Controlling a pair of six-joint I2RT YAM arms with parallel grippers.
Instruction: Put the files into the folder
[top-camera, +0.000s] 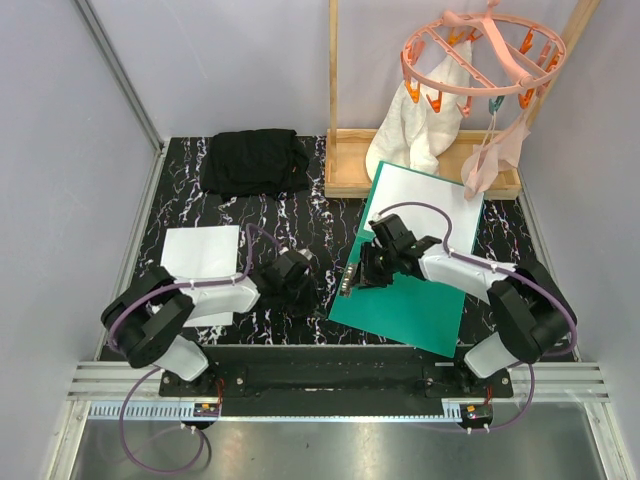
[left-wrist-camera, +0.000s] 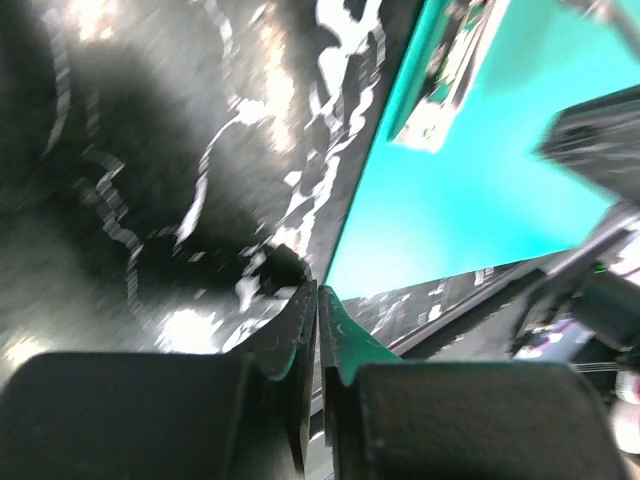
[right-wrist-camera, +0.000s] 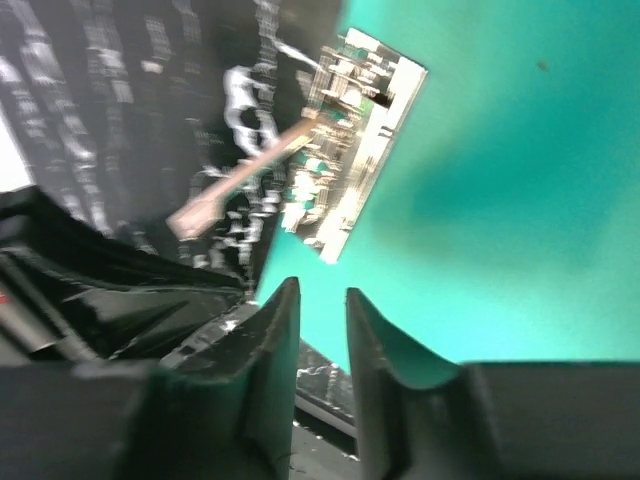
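Your left claw (left-wrist-camera: 317, 300) sits closest in its own view. Its two fingers are pressed almost together, with only a thin crack between them, and it holds nothing. It hangs over the dark marble bench (top-camera: 300, 215), just beside the left edge of the folder (top-camera: 405, 305).

Your right claw (right-wrist-camera: 322, 300) is open only a little bit, and it holds nothing too. It is over the folder's left edge, near the shiny metal clip (right-wrist-camera: 355, 140).

The green folder lies flat on the right side of the bench, in front of your right arm. One white file (top-camera: 428, 200) lies on the far part of the folder. The other file (top-camera: 200, 250) lies on the left side of the bench, well apart from the folder, and your left arm crosses over its near part.

A black cloth (top-camera: 255, 160) lies at the back of the bench, beside a wooden frame (top-camera: 342, 170).
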